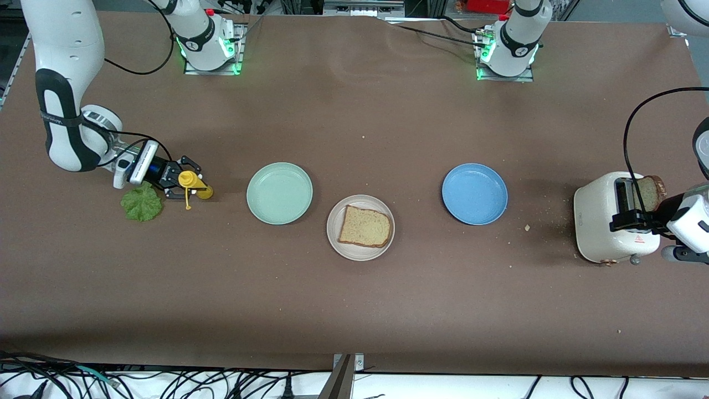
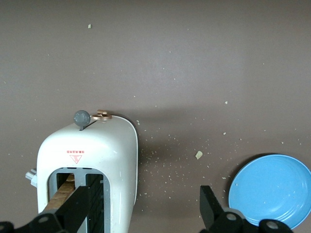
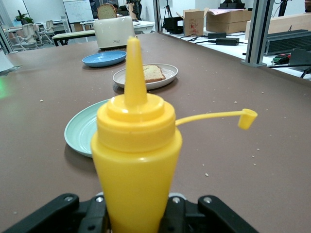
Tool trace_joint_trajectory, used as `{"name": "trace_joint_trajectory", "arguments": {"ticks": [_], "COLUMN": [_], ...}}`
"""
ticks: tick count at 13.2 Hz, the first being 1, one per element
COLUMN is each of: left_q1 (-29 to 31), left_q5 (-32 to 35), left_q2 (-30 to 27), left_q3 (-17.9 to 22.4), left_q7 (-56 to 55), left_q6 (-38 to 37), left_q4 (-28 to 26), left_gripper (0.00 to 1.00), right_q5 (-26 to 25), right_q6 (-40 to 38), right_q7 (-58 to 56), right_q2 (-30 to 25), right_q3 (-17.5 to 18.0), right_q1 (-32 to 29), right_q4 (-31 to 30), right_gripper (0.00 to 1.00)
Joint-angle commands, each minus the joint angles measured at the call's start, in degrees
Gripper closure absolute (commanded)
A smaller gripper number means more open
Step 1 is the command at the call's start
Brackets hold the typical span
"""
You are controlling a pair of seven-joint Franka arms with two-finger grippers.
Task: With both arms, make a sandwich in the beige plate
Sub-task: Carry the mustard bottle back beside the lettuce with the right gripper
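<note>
While one bread slice [image 1: 365,226] is waiting on the beige plate [image 1: 335,239], the right gripper [image 1: 184,185] is gripping the yellow squeeze bottle [image 1: 195,186] beside the lettuce leaf [image 1: 142,203], and the left gripper [image 1: 637,217] is hanging wide open over the toaster [image 1: 601,227] for the second slice [image 1: 649,192].

The tabletop [image 1: 354,299] was plain dull brown, flecked with pale crumbs near the toaster [image 1: 601,224], which was cream-white with a small red triangle mark, a grey knob and a copper one. The beige plate [image 1: 337,237] was off-white, its bread slice [image 1: 364,226] tan with a darker brown crust. Beside it one plate [image 1: 279,193] was mint green, the other [image 1: 474,194] bright blue. The bottle [image 1: 195,185] was solid yellow, cap included. The lettuce [image 1: 142,204] was ruffled green. Both pincers were black.
</note>
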Motion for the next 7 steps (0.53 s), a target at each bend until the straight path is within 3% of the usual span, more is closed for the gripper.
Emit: {"name": "trace_joint_trajectory", "arguments": {"ticks": [1, 2, 3, 7], "left_q1": [-0.4, -0.4, -0.4, -0.4], "left_q5": [2.4, 2.4, 2.4, 2.4], "left_q2": [-0.4, -0.3, -0.3, -0.3], "left_q3": [-0.1, 0.0, 0.0, 0.0], "left_q7": [-0.7, -0.7, -0.7, -0.6], "left_q6": [-0.7, -0.7, -0.7, -0.7], "left_q4": [0.0, 0.1, 0.1, 0.3], "left_gripper": [0.00, 0.00, 0.00, 0.00], "right_q5": [1.0, 1.0, 1.0, 0.2], "right_q6": [-1.4, -1.5, -1.5, -1.4], "right_q7": [-0.3, -0.2, 0.0, 0.7], "right_q2": [0.2, 0.3, 0.3, 0.4], "right_q3": [0.1, 0.1, 0.1, -0.2], "right_q1": [-0.7, -0.7, -0.7, -1.8], "right_q4": [0.0, 0.0, 0.1, 0.3], "right_gripper": [0.56, 0.44, 0.40, 0.36]}}
